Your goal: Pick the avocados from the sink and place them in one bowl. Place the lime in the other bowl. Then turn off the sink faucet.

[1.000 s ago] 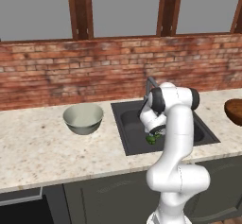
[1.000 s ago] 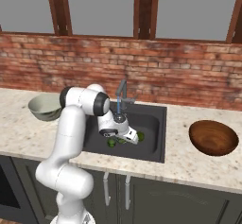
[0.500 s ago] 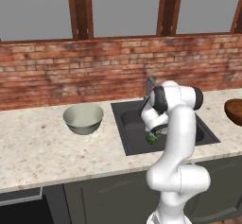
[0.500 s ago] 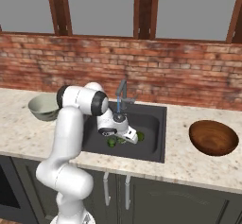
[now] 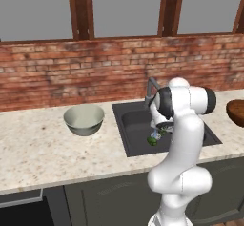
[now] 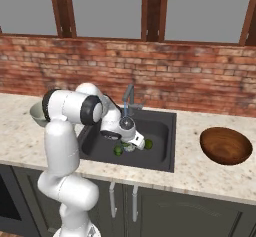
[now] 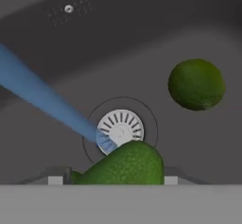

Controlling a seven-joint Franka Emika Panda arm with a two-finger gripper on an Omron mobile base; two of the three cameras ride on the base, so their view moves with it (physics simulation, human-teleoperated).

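Observation:
A dark green avocado (image 7: 125,166) lies on the floor of the sink (image 5: 133,125) just in front of the drain (image 7: 120,131). My gripper (image 6: 131,146) is low in the basin with a fingertip at each end of it. The frames do not show whether the jaws press on the fruit. The same avocado (image 5: 153,140) peeks out under the hand (image 5: 159,130). The brighter lime (image 7: 196,84) rests apart to the right, also visible as lime (image 6: 148,144). The faucet (image 5: 151,89) is running, and its blue water stream (image 7: 47,95) falls on the drain.
The pale grey-green bowl (image 5: 84,119) stands on the counter left of the sink. The brown wooden bowl (image 6: 226,146) stands on the counter to the right. A brick wall rises behind the faucet (image 6: 129,98). My arm leans over the sink's front rim (image 6: 125,163).

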